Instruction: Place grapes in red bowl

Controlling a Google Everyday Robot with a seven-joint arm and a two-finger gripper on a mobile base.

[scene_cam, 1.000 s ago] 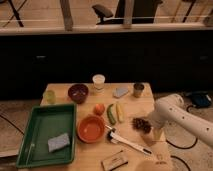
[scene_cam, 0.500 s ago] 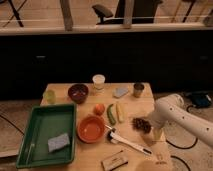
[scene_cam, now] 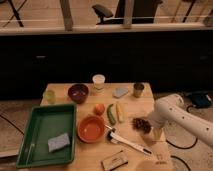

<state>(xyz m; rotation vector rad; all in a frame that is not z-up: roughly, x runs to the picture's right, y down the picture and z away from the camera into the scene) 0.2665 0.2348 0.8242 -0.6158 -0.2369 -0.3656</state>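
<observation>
On a wooden table [scene_cam: 65, 91], a white-handled utensil [scene_cam: 127, 141] lies near the front, with the red bowl [scene_cam: 91, 128] to its left holding no fruit; the job looks barely begun. The grapes [scene_cam: 141, 123] rest on the tabletop right of the bowl, well apart from it, and the gripper [scene_cam: 150, 127] sits at the bunch. Lifting and carrying remain. An orange fruit [scene_cam: 99, 108] lies farther back. Nothing has visibly shifted over the past second
</observation>
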